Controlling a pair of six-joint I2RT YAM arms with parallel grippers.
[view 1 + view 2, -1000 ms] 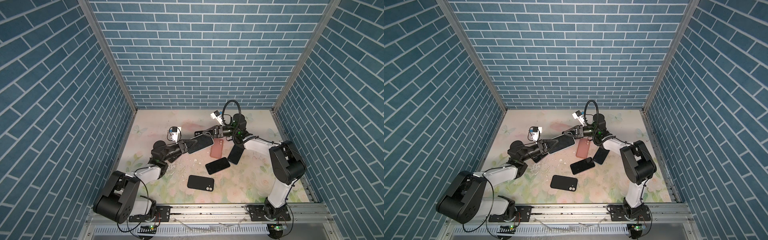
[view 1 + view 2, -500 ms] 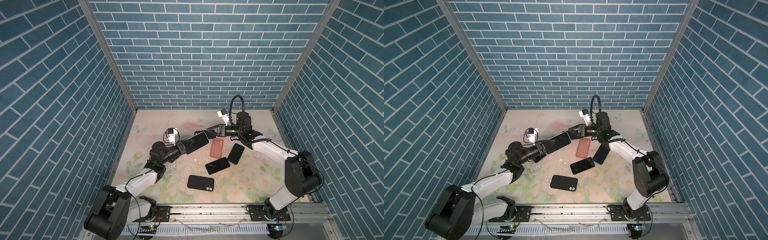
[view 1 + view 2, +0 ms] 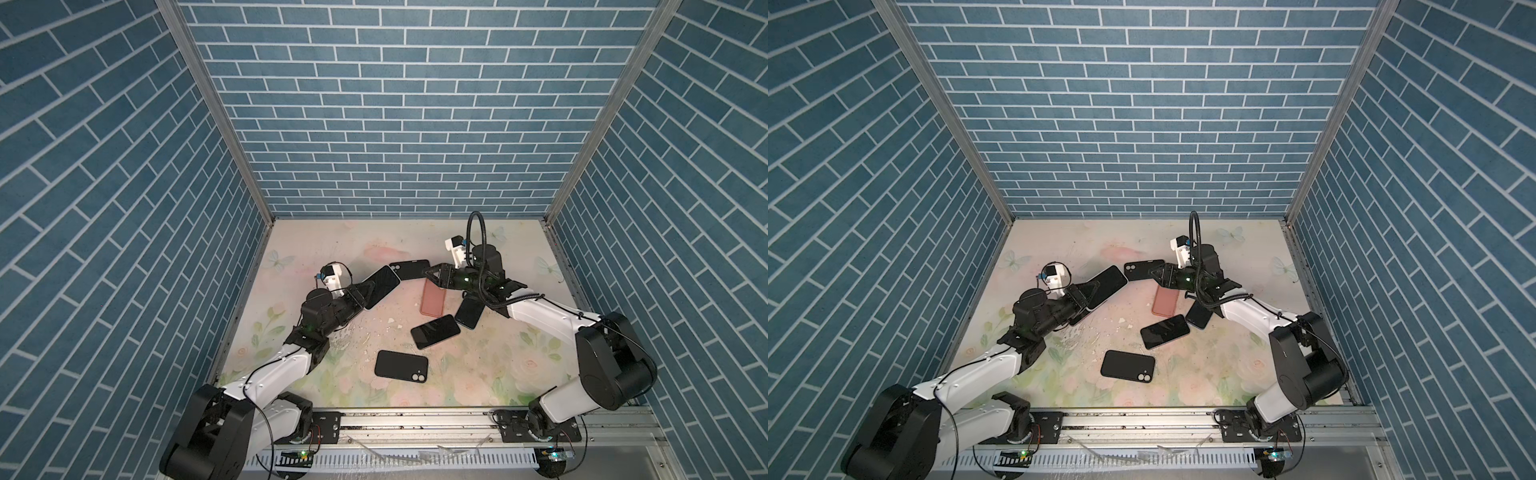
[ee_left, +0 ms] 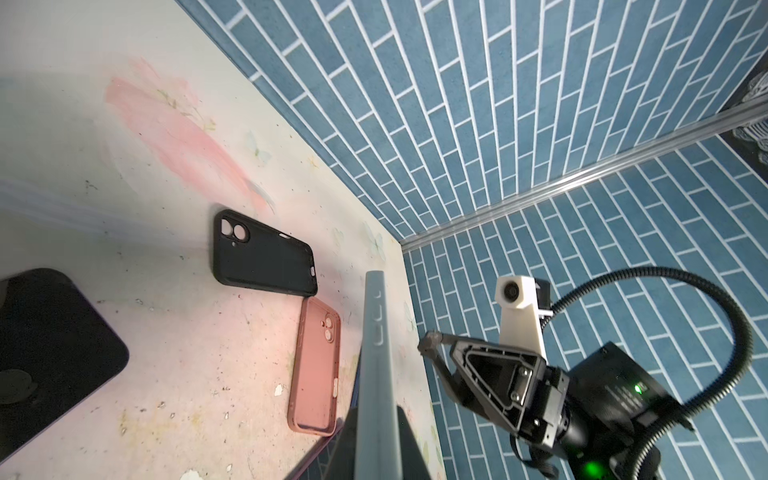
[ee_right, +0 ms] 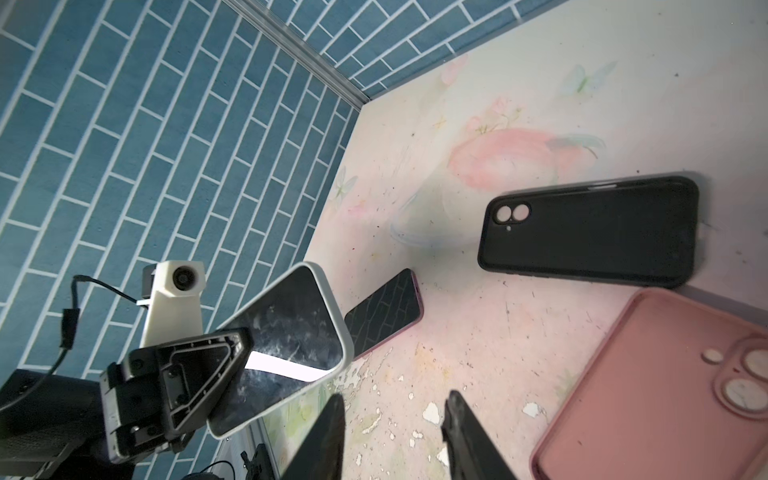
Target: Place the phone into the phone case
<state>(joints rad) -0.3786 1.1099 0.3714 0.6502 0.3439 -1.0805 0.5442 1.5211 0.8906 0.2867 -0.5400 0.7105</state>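
Right claw near black case, jaws apart, empty; my left claw clamps phone just beside that case.

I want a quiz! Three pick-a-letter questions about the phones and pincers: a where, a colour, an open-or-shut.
1. The right pincer is: A) shut on a phone B) open, empty C) shut on a case
2. The pale-edged phone is: A) inside a yellow case B) in the right pincer C) in the left pincer
3. The empty case nearest the back wall is: A) black B) yellow C) green

1 B, its fingers stand apart, nothing between. 2 C, that pincer clamps it. 3 A, black, beyond the pink case.
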